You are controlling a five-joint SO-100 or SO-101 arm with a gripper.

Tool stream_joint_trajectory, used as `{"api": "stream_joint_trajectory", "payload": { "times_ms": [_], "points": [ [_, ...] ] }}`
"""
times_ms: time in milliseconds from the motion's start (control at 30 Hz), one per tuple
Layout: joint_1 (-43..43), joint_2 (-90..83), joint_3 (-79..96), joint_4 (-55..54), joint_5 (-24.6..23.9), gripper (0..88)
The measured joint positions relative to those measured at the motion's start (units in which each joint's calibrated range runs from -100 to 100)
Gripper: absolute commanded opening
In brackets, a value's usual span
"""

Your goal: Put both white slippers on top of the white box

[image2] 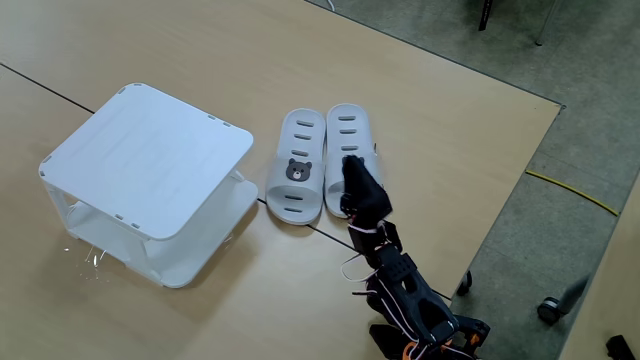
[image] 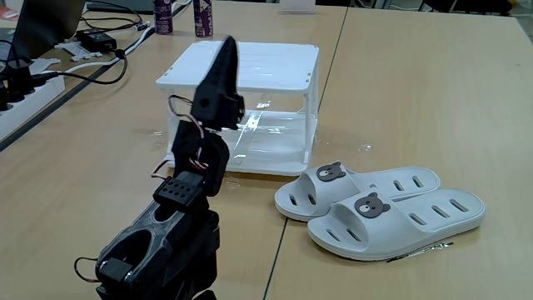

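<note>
Two white slippers lie side by side on the wooden table, each with a brown bear badge. In one fixed view they are the far slipper (image: 396,180) and the near slipper (image: 429,215), right of the white box (image: 266,62). From above, the left slipper (image2: 298,150) and right slipper (image2: 350,128) lie right of the box (image2: 150,150), whose flat top is bare. My gripper (image: 226,46) is raised in the air, its fingers together with nothing between them. From above the gripper (image2: 351,165) hangs over the right slipper's strap and hides its badge.
A power strip (image: 29,90), cables and a black adapter (image: 96,39) sit at the table's left. Two dark bottles (image: 163,15) stand behind the box. A thin dark stick (image: 420,249) lies beside the near slipper. The table edge (image2: 520,190) drops to the floor at right.
</note>
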Motion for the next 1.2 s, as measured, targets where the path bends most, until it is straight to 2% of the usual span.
{"api": "stream_joint_trajectory", "payload": {
  "times_ms": [133, 300, 500, 767, 900, 1033, 1200],
  "points": [
    [0.1, 11.1, 0.4, 3.2, 0.0, 0.8],
    [-0.4, 32.1, 0.1, -5.8, 0.0, 0.8],
    [-0.4, 50.8, -0.5, -7.0, 0.0, 0.8],
    [-0.4, 70.5, -1.0, -7.0, 0.0, 1.0],
    [-0.4, 74.5, -1.0, -7.0, 0.0, 1.2],
    [-0.4, 79.8, -1.0, -10.8, 0.0, 12.4],
    [-0.4, 89.8, -0.7, -24.5, 0.0, 17.1]
  ]
}}
